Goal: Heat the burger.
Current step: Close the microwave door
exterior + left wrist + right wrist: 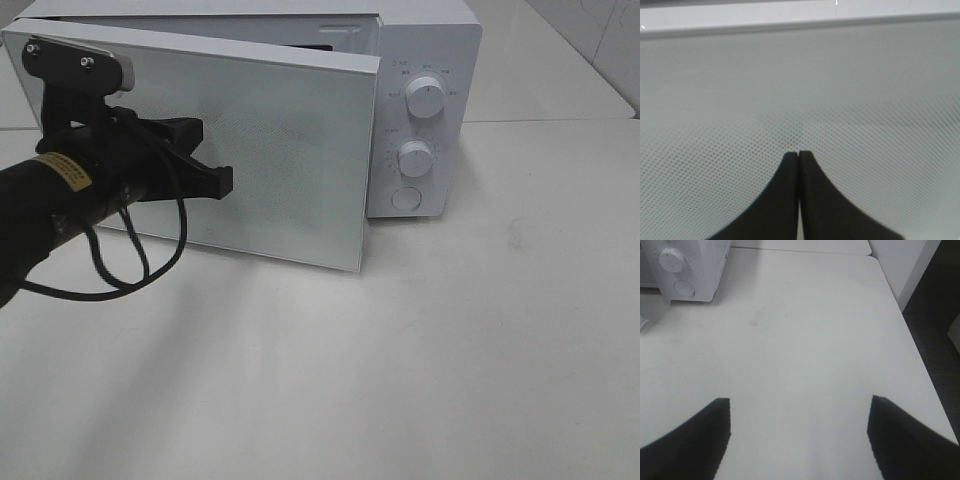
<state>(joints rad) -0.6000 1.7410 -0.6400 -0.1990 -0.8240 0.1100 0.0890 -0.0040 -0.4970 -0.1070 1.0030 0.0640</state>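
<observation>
White microwave door (290, 150), ajar near the tabletop's (450, 350) far edge; left gripper (226, 181), fingers pressed together against it, should probably push squarely and steadily until latched.

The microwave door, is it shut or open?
Partly open: the door is angled away from the microwave, its free edge standing out in front of the knob panel.
</observation>
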